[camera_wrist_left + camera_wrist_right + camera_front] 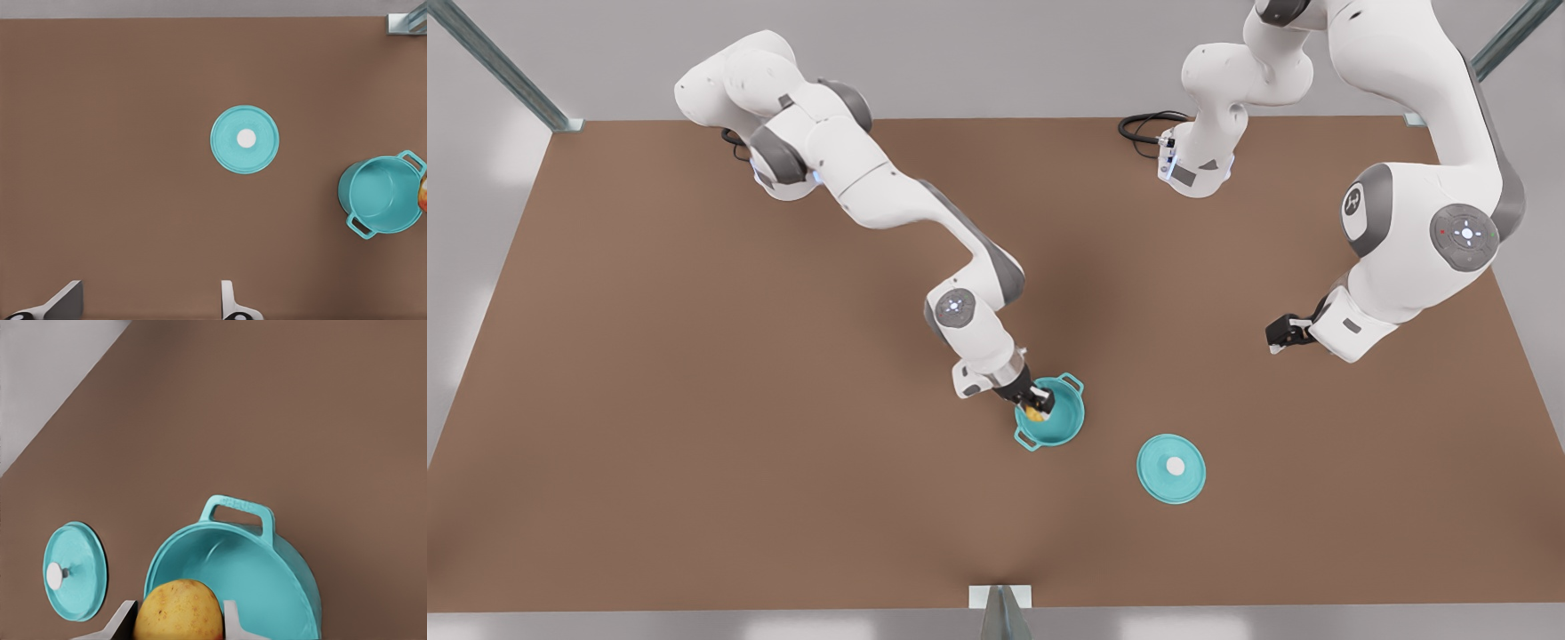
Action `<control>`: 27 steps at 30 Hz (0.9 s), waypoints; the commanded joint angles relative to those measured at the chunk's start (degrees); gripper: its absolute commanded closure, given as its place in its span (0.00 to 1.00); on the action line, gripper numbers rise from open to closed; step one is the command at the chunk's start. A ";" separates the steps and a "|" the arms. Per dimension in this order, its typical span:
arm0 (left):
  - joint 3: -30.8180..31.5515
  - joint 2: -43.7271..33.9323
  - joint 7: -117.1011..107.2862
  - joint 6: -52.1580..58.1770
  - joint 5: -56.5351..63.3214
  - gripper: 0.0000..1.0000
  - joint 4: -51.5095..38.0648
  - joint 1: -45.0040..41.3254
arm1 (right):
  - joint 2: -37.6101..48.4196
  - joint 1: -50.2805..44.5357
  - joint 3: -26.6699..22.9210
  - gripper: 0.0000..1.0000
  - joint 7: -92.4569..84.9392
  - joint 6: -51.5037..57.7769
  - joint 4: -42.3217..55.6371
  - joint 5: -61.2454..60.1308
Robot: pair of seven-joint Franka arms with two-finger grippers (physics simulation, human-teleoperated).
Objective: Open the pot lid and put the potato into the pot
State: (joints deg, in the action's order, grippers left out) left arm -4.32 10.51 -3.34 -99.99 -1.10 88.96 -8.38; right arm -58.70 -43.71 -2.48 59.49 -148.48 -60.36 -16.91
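Observation:
The teal pot [1069, 428] stands uncovered near the table's middle, its two loop handles showing. My right gripper [1037, 398] hangs just over the pot's rim, shut on the yellow potato [1034, 413]. In the right wrist view the potato [179, 610] sits between the fingers [230, 620], with the pot [267, 573] directly beneath it. The pot lid [1171, 468] lies flat on the table to the front view's right of the pot, white knob up. My left gripper [1285, 336] waits open, higher and farther right, looking down on the lid [245, 139] and the pot [380, 193].
The brown table [694, 400] is bounded by metal posts [560, 120] at its back corners and a bracket [1000, 597] at the front edge. A black cable [1143, 129] loops by the far arm base.

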 commanded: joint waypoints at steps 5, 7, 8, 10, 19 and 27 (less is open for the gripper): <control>0.02 -0.05 0.09 -0.20 0.05 0.00 0.16 0.03 | -2.30 -3.31 -2.62 0.45 10.30 -4.54 0.42 0.13; 0.02 0.04 0.09 -0.38 0.05 0.00 0.25 0.03 | -2.30 -3.31 -2.71 0.40 10.30 -4.54 0.42 0.13; 0.02 -0.05 0.09 -0.38 0.05 0.00 0.25 0.03 | -2.30 -3.31 -2.80 0.05 10.30 -4.54 0.42 0.13; 0.02 -0.05 0.09 -0.82 0.05 0.00 0.51 0.03 | -2.30 -3.23 -3.24 0.00 10.38 -4.54 0.42 0.13; 0.10 0.65 -0.53 -2.67 -1.27 0.00 -0.45 0.03 | 30.74 25.94 -2.27 0.00 -44.69 55.39 -15.14 14.36; 0.10 1.36 -0.44 -2.67 -1.80 0.00 -0.72 0.03 | 32.15 39.31 -1.74 0.00 -60.02 56.63 -18.83 16.04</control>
